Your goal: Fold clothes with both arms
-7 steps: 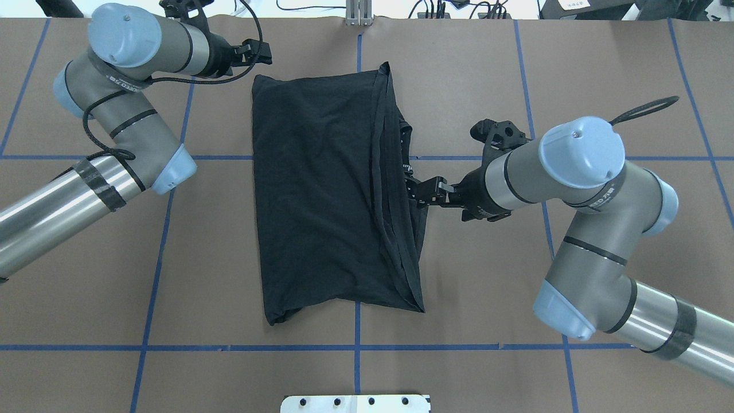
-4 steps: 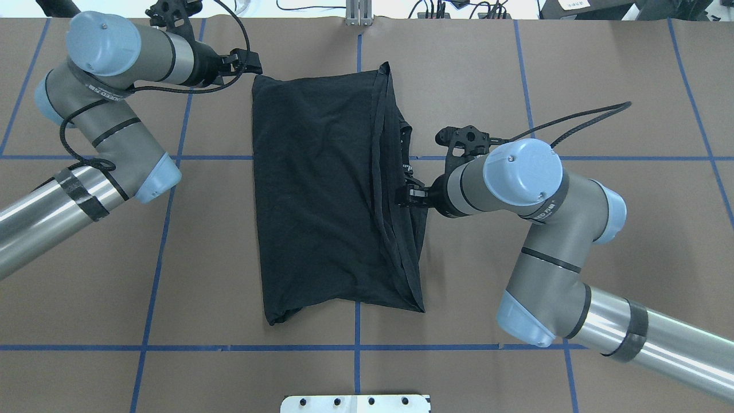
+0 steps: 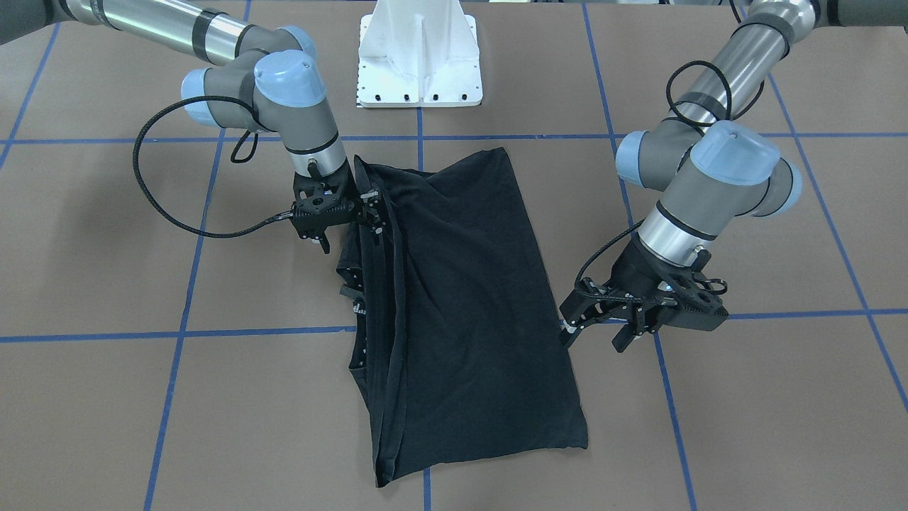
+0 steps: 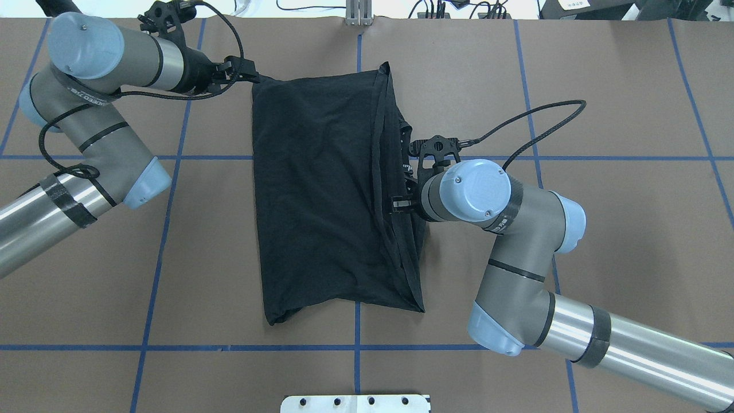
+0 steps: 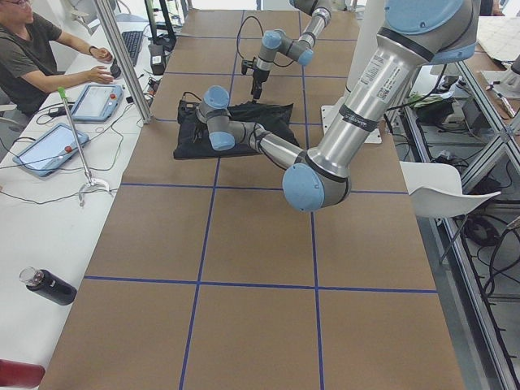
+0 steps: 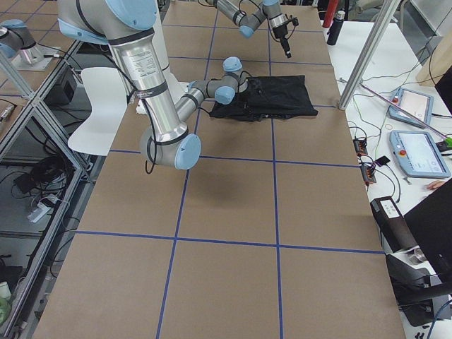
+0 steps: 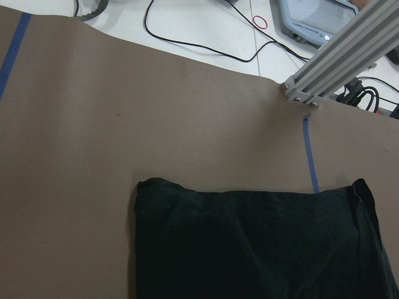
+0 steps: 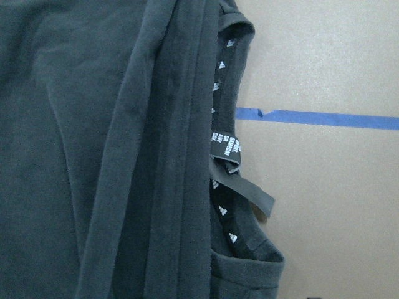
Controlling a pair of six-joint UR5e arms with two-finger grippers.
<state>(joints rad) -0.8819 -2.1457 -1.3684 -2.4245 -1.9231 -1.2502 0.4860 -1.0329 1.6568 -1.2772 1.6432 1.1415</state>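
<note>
Front view, T-shirt [image 3: 461, 284]: black, folded lengthwise, lying flat straight out from the white pedestal base [image 3: 418, 64].
Front view, handling: to my eye it is light, limp cloth whose layers slide. It is best pinched at a corner or through the stacked hems.
Front view, right gripper [image 3: 370, 211]: the wrist is turned down over the stacked edge, at the end nearer the pedestal base. The jaws look parted, with nothing pinched.
Front view, left gripper [image 3: 571, 318]: raised beside the opposite long edge, farther from the pedestal base. It is parted.
Overhead view, left gripper [image 4: 248, 71]: lines up with the corner farthest from the pedestal base.
Overhead view, right gripper [image 4: 399, 204]: mostly hidden under its own wrist.
Side views: the shirt lies flat and nothing is lifted.
Left wrist view: the far corner lies ungrasped.
Right wrist view, neck label [image 8: 225, 146]: peeks out of the layered edge.
</note>
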